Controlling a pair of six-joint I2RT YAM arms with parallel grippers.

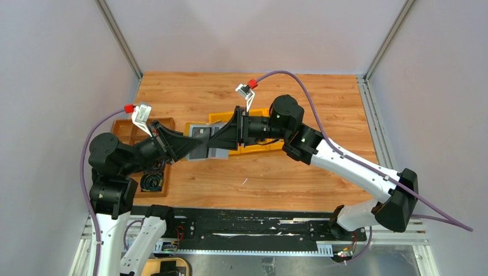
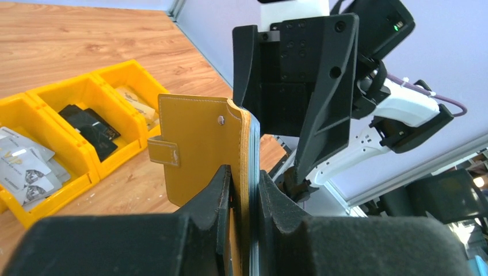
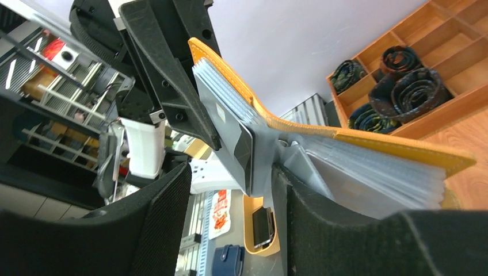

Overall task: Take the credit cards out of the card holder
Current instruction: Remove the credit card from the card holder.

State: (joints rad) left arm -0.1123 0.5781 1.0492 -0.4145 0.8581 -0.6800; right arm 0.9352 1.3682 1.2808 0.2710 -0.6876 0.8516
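My left fingers [image 2: 208, 210] clamp the mustard card holder [image 2: 198, 144] by its cover, in the air above the table [image 1: 259, 178]. My right fingers [image 3: 164, 224] stand apart around the holder's sleeves with a grey card [image 3: 237, 141] in them. The holder seems light and floppy, its sleeves [image 3: 380, 169] slick. Best hold: the card's stiff edge.

Bright, even light is coming from overhead, laying soft shadows beneath the arms on the wooden table [image 1: 259, 178]. In the wrist views the left fingers [image 2: 198, 224] and right fingers [image 3: 161, 230] are blurring along the near edge, and the clear sleeves of the card holder [image 3: 374, 172] are catching pale glare.
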